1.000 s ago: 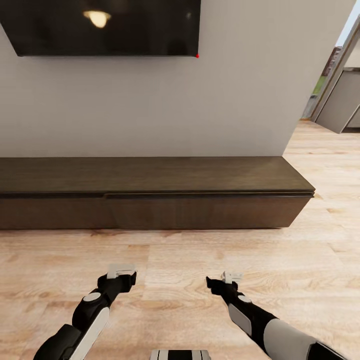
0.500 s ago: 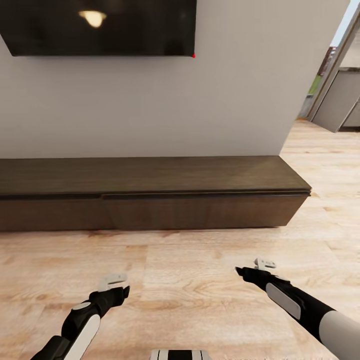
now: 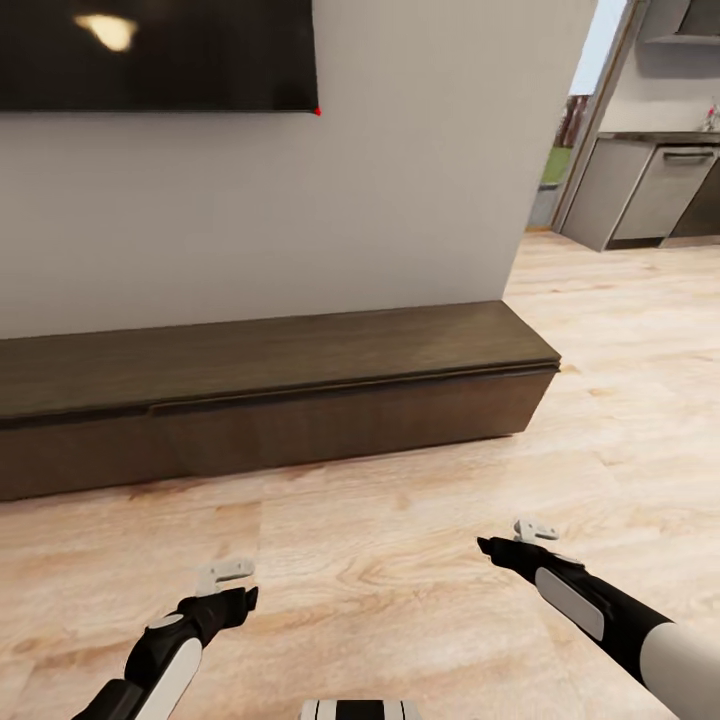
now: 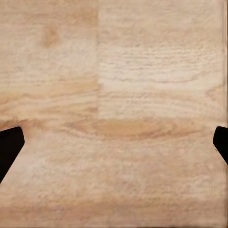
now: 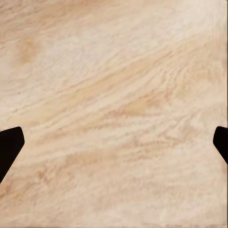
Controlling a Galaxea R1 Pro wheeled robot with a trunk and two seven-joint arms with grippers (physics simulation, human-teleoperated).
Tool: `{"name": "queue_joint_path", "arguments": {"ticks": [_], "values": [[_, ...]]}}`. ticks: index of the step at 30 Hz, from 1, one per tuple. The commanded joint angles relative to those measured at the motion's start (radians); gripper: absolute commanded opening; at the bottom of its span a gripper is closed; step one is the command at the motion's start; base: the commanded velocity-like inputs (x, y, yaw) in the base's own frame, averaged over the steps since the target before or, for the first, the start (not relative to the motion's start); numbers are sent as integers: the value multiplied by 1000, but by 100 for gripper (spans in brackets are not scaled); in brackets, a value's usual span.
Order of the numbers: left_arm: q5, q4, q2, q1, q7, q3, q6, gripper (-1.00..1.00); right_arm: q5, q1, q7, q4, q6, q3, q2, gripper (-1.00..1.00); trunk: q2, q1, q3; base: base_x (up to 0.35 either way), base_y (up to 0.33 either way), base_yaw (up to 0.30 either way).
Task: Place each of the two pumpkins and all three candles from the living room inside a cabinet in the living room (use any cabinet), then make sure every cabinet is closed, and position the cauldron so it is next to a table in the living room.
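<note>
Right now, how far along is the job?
Looks done: the long dark-brown wooden cabinet has its front panels shut. In hand: nothing; the left claw and right claw are open over the light plank floor. Left: cannot judge; pumpkins, candles and cauldron aren't visible.

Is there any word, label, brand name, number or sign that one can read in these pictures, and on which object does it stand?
None can be read.
TV: black screen showing a lamp's reflection, no logo.
Cabinet: plain dark-brown panels, no label.
Left gripper and right gripper: no markings legible.
Plank floor: wood grain, no text.
</note>
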Motion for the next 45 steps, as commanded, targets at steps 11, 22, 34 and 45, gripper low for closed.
{"name": "queue_joint_path", "arguments": {"ticks": [11, 22, 34, 45], "values": [[10, 17, -3, 0, 10, -8, 2, 100, -3, 2, -8, 41, -8, 8, 0, 100, 2, -5, 38, 0, 0, -297], [13, 133, 1, 18, -62, 46, -8, 100, 1, 2, -9, 64, -10, 10, 6, 100, 4, -10, 77, 0, 0, -283], [12, -5, -39, 3, -87, 59, 130, 100, 1, 2, -8, 88, -12, 10, 13, 100, 7, -15, 115, 0, 0, -270], [14, 17, -64, -30, -88, 58, 147, 100, 0, 2, -7, 113, -20, 10, 15, 100, 10, -20, 150, -22, 0, -247]]}}
